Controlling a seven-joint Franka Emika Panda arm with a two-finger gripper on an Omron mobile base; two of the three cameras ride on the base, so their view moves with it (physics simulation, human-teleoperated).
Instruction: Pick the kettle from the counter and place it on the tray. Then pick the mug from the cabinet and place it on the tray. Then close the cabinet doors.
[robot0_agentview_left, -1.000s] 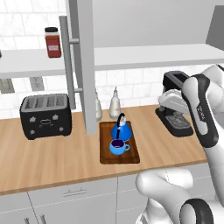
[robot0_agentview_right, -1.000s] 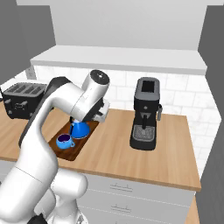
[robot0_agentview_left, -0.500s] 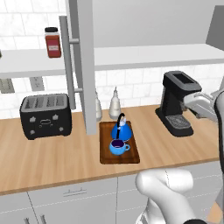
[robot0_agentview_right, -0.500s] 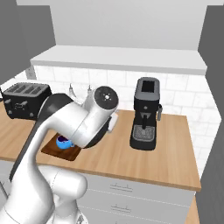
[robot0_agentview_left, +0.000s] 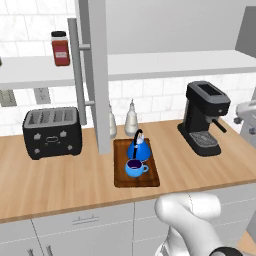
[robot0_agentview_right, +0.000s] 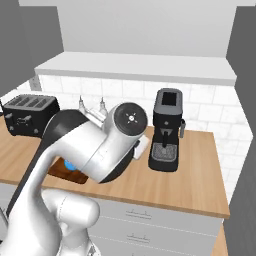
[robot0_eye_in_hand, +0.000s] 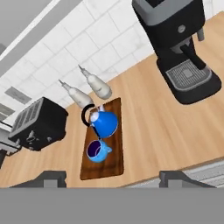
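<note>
Arm has swung right, off the tray; gripper state can't be told, fingertips cut off in hand view. Mug and kettle sit on tray, mid counter. Arm hides most of tray in right view. Cabinet door open; toaster left, coffee machine right.

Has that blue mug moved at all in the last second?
No. The mug sits on the tray, just in front of the kettle, as before.
</note>
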